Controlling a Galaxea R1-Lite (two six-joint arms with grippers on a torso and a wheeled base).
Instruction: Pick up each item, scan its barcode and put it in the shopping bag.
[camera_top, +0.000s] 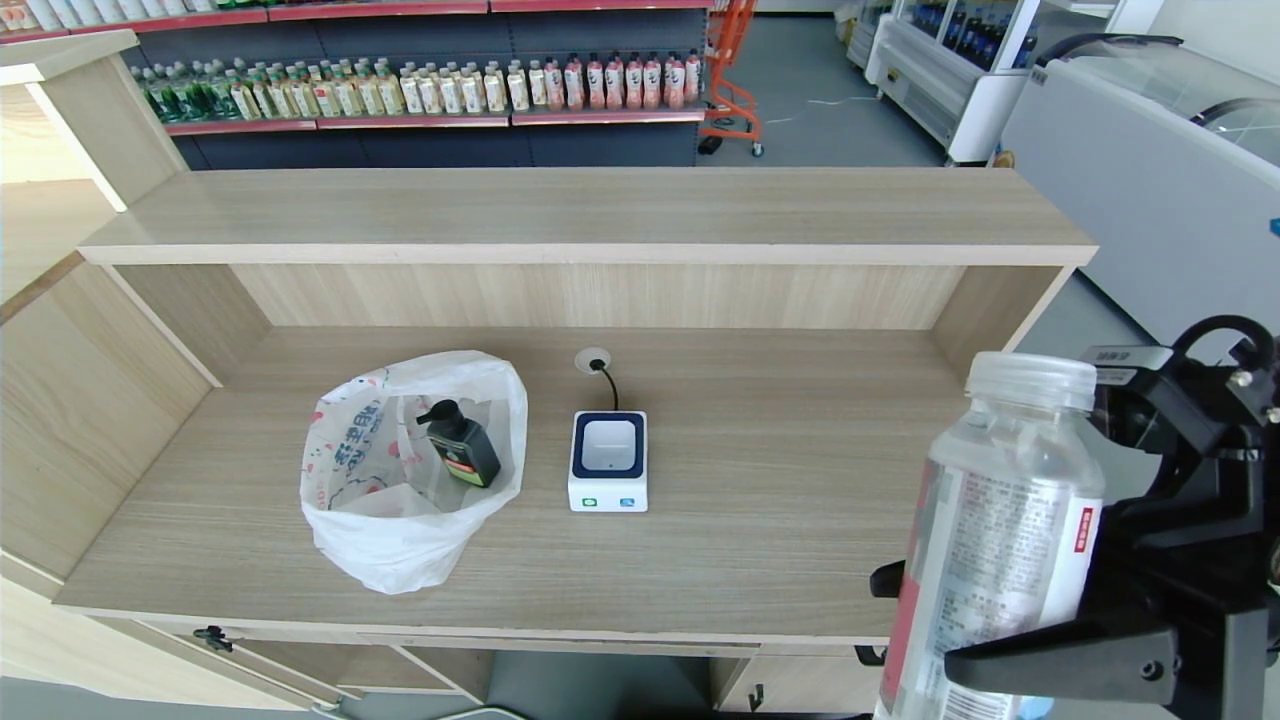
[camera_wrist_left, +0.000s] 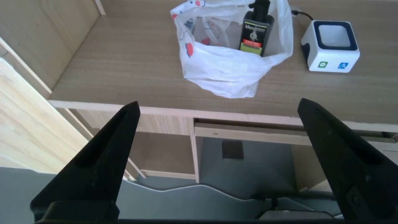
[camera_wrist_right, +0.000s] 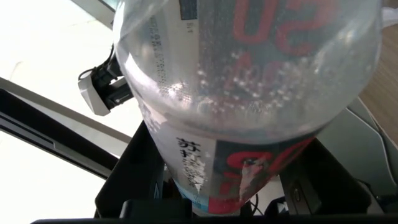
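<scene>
One clear bottle (camera_top: 1000, 540) is sitting in the right hand (camera_top: 930, 625), whose black fingers are clamping its lower body. It is hanging in the air close to the head camera, off the right front corner of the desk (camera_top: 780, 480). Its long axis is running nearly upright, pale cap on top, tipping slightly to the right. Its white label is showing fine print too small to read, with red bands at the edges. The left hand (camera_wrist_left: 214, 162) is hanging before the desk's front edge, fingers spread wide and gripping nothing. On the desk, the white shopping bag (camera_top: 400, 540), blue characters on its side, is standing open just left of the scanner (camera_top: 608, 460). A dark pump bottle (camera_top: 462, 445) with a red label strip is leaning inside it.
</scene>
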